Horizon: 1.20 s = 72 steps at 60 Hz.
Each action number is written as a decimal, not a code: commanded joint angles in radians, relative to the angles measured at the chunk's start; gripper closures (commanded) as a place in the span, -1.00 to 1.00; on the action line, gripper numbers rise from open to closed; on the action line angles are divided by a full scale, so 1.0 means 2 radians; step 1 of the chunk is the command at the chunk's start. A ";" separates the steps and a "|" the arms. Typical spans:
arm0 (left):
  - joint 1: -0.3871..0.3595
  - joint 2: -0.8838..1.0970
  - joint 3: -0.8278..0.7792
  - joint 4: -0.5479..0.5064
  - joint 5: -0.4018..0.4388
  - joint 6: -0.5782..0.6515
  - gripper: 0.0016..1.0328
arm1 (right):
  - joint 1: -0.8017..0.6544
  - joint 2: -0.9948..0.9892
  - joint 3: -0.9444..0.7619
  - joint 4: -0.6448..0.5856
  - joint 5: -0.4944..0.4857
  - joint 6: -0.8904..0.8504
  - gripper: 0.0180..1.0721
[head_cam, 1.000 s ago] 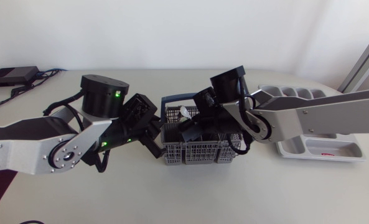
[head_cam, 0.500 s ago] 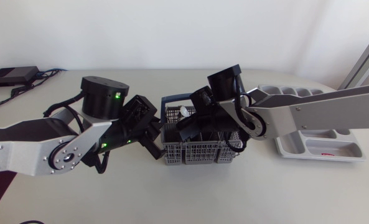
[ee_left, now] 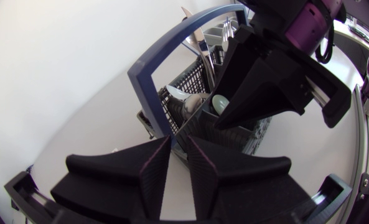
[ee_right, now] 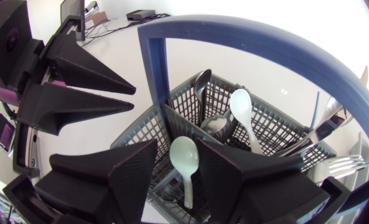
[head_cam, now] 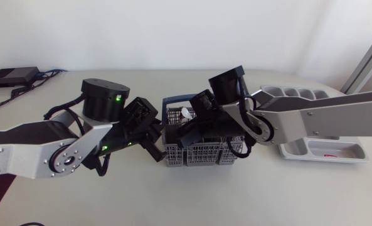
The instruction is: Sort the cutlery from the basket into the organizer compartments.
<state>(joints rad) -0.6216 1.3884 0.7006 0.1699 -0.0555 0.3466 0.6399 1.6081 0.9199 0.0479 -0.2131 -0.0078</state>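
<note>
A grey cutlery basket [head_cam: 201, 154] with a blue handle [head_cam: 170, 103] stands mid-table. My left gripper [head_cam: 157, 143] sits at its left wall, fingers nearly together in the air beside the basket. Over the basket's left compartments, my right gripper [head_cam: 195, 129] reaches down, its fingers open on either side of a pale green spoon [ee_right: 185, 158] that stands upright between them. That spoon [ee_left: 220, 104] also shows under the right gripper in the left wrist view. A white spoon [ee_right: 241, 109] and several metal forks [ee_right: 333, 165] stand in other compartments. The white organizer [head_cam: 287, 150] lies at the right.
A black box [head_cam: 13, 76] with cables sits at the table's back left corner. The basket's handle [ee_right: 246, 37] arches just above my right gripper. Both arms crowd the basket's left half.
My right gripper's fingers have drawn closer together around the pale green spoon, and the arm has shifted slightly left. The left arm has not moved.
</note>
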 commanded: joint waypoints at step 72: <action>-0.005 0.002 -0.011 0.011 0.006 -0.012 0.60 | 0.004 -0.053 -0.060 -0.009 -0.018 -0.024 0.81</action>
<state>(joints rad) -0.6239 1.3884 0.7002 0.1780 -0.0555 0.3397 0.6529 1.5162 0.8349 0.0170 -0.2401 -0.0601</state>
